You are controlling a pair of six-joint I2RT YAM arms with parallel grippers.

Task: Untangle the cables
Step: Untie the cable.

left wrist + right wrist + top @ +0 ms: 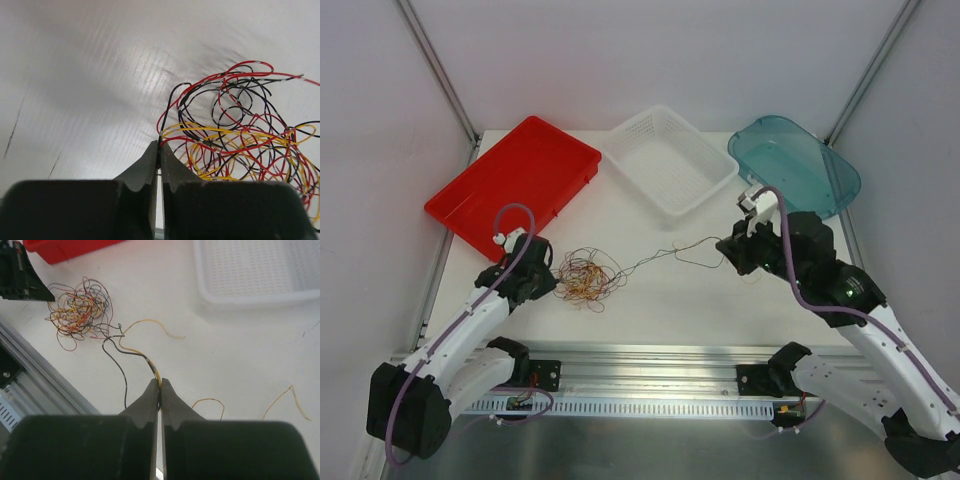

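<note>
- The cables [587,280] lie in a tangle on the table [670,300], near the left arm, with strands trailing right.
- The left tool [159,148] is pressed together, pinching a strand at the tangle's edge.
- The right tool [160,386] pinches a yellow-and-black strand stretching from the tangle.

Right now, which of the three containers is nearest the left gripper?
The red tray, back left; the left gripper sits just in front of its near edge. The white basket and teal bin lie farther right.
</note>
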